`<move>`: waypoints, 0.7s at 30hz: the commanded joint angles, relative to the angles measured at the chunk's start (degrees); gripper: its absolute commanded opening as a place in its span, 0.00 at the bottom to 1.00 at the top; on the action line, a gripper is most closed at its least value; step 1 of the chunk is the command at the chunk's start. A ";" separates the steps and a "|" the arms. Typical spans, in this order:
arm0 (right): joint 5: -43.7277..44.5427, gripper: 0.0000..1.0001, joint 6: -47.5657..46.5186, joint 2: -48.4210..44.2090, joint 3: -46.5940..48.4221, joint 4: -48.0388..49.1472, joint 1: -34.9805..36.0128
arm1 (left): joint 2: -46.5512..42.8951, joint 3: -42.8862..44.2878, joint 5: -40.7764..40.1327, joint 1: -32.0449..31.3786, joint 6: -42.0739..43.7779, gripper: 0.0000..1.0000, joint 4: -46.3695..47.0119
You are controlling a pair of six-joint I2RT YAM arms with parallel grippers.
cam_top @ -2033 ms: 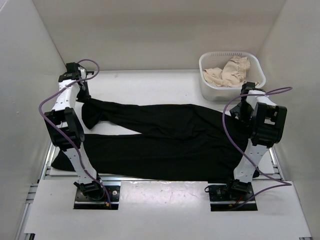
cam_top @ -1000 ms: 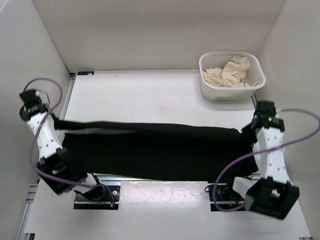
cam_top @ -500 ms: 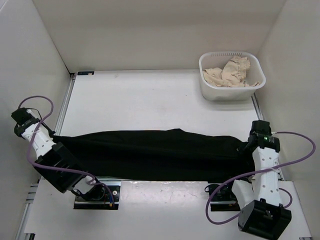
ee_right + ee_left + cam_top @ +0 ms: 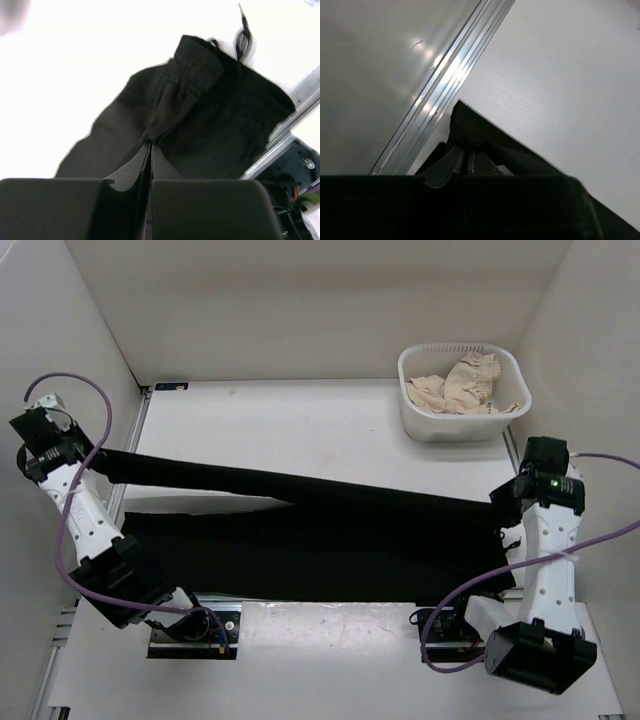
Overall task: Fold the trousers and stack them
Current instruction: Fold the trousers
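One pair of trousers [image 4: 330,540] spread along near table edge. Two grippers: left gripper [image 4: 468,147] pinched closed on leg end, apparently lifted; right gripper [image 4: 150,146] clamped on waistband. One basket [image 4: 455,428] at far right.

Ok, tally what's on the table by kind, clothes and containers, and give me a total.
Black trousers: 1
Beige cloth: 1 bundle, lying in the basket
White basket: 1
Total: 3
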 commanded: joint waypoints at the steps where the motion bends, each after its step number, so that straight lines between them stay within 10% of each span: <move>1: 4.49 0.00 -0.39 -4.48 -6.29 -1.69 -0.59 | -2.74 -5.31 -5.93 2.52 0.47 0.14 3.14; 12: 1.77 0.00 2.08 -18.81 -27.32 -7.51 -0.59 | -7.67 -29.57 -14.81 17.11 0.47 0.14 3.14; 21: 9.94 0.00 3.75 -18.29 -22.06 -11.19 -0.59 | -6.09 -28.79 -14.81 21.15 0.47 0.14 3.14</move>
